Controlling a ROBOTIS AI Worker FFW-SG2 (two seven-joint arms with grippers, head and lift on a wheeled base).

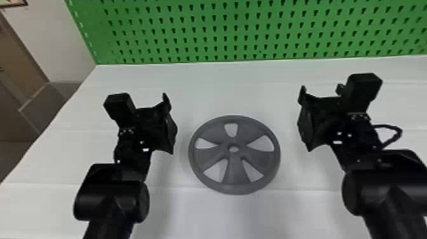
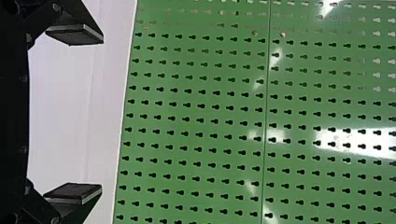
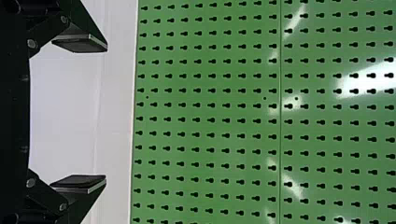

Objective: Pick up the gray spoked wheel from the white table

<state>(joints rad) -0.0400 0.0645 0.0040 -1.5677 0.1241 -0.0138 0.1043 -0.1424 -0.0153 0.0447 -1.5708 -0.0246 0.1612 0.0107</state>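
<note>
While the wheel (image 1: 235,168) lay flat on the table (image 1: 222,85), we noted its uniform gray finish, circular rim, five broad spokes flaring outward, five openings between them and a holed central hub. We held the left gripper (image 1: 171,124) and right gripper (image 1: 303,120) open on opposite sides, apart from the wheel.

In our head view, we see the gray wheel (image 1: 235,171) lying flat on our white desk (image 1: 241,216), its five spokes meeting at a hub with a hole. We have the left tool (image 1: 171,124) to one side of it and the right tool (image 1: 304,120) to the other, both apart from it. By our right arm (image 1: 384,181) we see a looped cable (image 1: 401,133). Along the desk's far edge we see a green pegboard (image 1: 235,35), and a pale wall (image 1: 60,41) off to the left.
</note>
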